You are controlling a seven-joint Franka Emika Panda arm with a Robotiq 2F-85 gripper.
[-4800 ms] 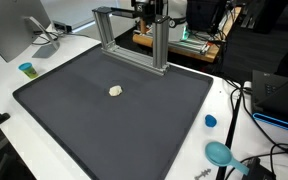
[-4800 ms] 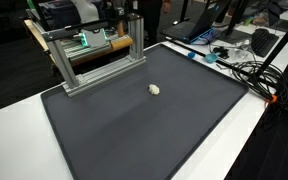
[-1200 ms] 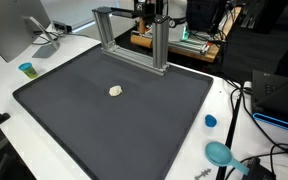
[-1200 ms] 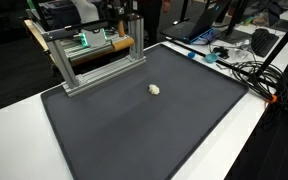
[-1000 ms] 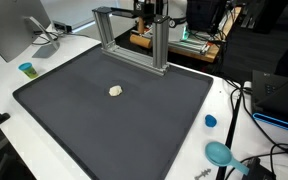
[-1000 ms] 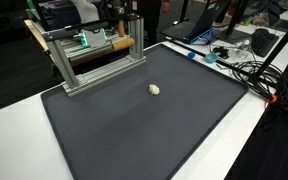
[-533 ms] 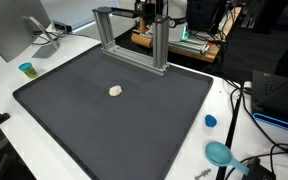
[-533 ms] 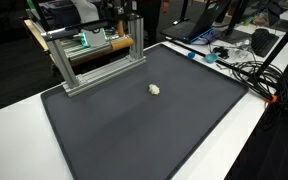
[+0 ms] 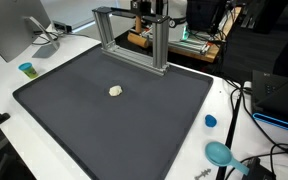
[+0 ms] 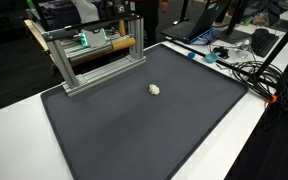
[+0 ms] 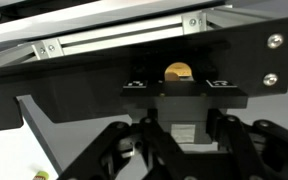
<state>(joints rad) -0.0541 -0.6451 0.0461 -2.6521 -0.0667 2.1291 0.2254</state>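
claw (image 11: pixel 177 112) half closed, hovering behind metal frame (image 9: pixel 160 45).

The silver aluminium-profile frame (image 9: pixel 161 45) stands upright at the far edge of the dark grey mat (image 9: pixel 114 120). It has two posts, a crossbar on top and a base rail along the mat's edge. In the wrist view, its silver bar seems to carry a black screwed plate (image 11: pixel 134 65), seen close up.
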